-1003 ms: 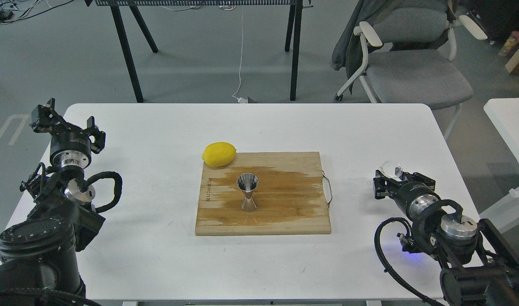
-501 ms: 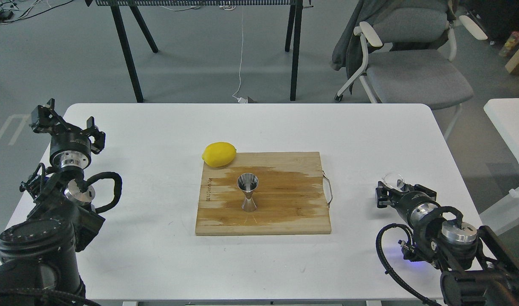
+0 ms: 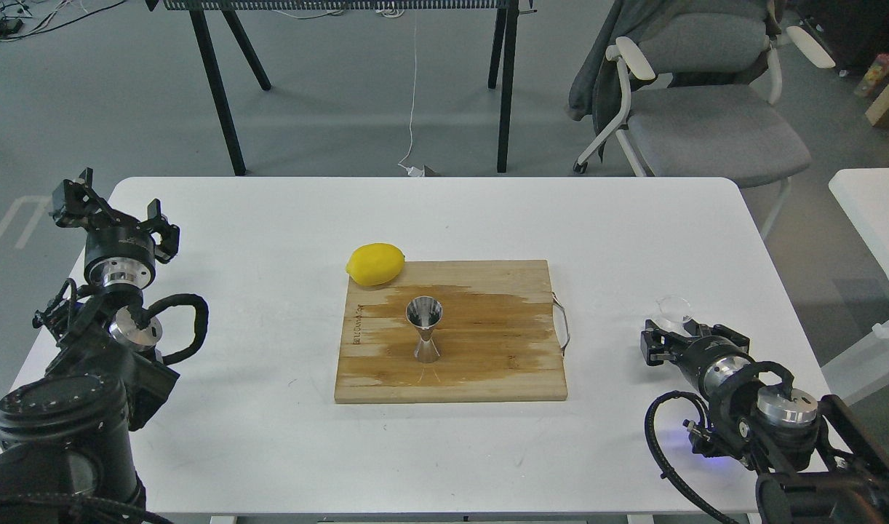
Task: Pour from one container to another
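The steel jigger (image 3: 424, 329) stands upright in the middle of the wooden cutting board (image 3: 488, 378). The small clear glass cup (image 3: 674, 308) sits upright low over the table at the right, just beyond the tip of my right gripper (image 3: 688, 336). The gripper is dark, but its two fingers can be made out, though not whether they still touch the cup. My left gripper (image 3: 113, 211) is raised at the table's left edge, far from both containers, open and empty.
A yellow lemon (image 3: 375, 263) rests at the board's far-left corner. The board has a dark wet stain and a metal handle (image 3: 563, 329) on its right side. A grey chair (image 3: 706, 116) and black table legs stand behind the white table (image 3: 270, 437).
My right gripper has lowered and drawn back toward me, bringing the glass cup down from a raised tilt to upright near the tabletop. The left arm and the jigger have not moved.
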{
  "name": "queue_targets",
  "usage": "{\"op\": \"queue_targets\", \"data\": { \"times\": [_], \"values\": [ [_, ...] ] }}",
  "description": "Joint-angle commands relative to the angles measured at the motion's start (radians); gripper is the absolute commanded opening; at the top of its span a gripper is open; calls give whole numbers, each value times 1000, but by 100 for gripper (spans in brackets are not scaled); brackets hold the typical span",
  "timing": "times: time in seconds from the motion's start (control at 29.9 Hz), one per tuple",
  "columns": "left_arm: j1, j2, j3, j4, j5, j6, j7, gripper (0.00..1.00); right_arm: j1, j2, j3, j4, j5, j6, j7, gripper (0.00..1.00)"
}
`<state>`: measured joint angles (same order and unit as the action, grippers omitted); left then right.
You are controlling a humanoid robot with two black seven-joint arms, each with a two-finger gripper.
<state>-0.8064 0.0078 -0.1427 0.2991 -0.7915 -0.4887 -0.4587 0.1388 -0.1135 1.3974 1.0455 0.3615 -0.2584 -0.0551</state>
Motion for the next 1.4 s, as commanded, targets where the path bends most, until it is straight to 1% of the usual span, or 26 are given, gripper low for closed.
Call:
{"op": "queue_targets", "data": {
  "times": [0.0, 0.03, 0.07, 0.1, 0.4, 0.5, 0.64, 0.77, 0.87, 0.9, 0.97, 1.1, 1.17, 1.27, 1.37],
  "values": [
    [1, 0, 0, 0, 0, 0, 0, 100, -4, -2, 2, 8, 1, 8, 1, 84],
    [1, 0, 0, 0, 0, 0, 0, 100, -4, -2, 2, 13, 1, 8, 1, 88],
    [1, 0, 0, 0, 0, 0, 0, 100, -4, -2, 2, 21, 1, 10, 1, 97],
    [1, 0, 0, 0, 0, 0, 0, 100, -5, -2, 2, 31, 1, 10, 1, 98],
    [1, 0, 0, 0, 0, 0, -2, 100, -5, -17, 0, 91, -1, 1, 1, 98],
    [1, 0, 0, 0, 0, 0, -2, 100, -8, -47, 0, 148, -1, -10, 3, 98],
    [7, 0, 0, 0, 0, 0, -2, 100, -27, -95, 2, 234, -1, -62, 3, 98],
    [10, 1, 0, 0, 0, 0, -2, 100, -34, -147, 3, 327, -1, -59, 3, 98],
    [15, 3, 0, 0, -2, 0, -2, 100, -18, -166, 11, 357, -3, -27, 1, 98],
    [18, 3, 0, 0, -2, 0, -2, 100, -5, -169, 17, 352, -4, 7, 0, 98],
    [24, 3, -2, 0, -2, 0, -3, 100, 31, -181, 17, 332, -10, 108, -8, 98],
    [27, 12, -5, 0, -3, 0, -8, 100, 90, -206, 5, 239, -13, 347, -80, 98],
    [26, 20, -5, 0, -5, 0, -8, 100, 116, -207, 2, 171, -15, 439, -101, 98],
    [23, 24, -8, 0, -5, 0, -6, 100, 145, -207, -26, 68, -19, 563, -120, 98],
    [21, 35, -11, 0, -9, 0, -8, 100, 150, -207, -75, -17, -19, 710, -121, 98]
  ]
}}
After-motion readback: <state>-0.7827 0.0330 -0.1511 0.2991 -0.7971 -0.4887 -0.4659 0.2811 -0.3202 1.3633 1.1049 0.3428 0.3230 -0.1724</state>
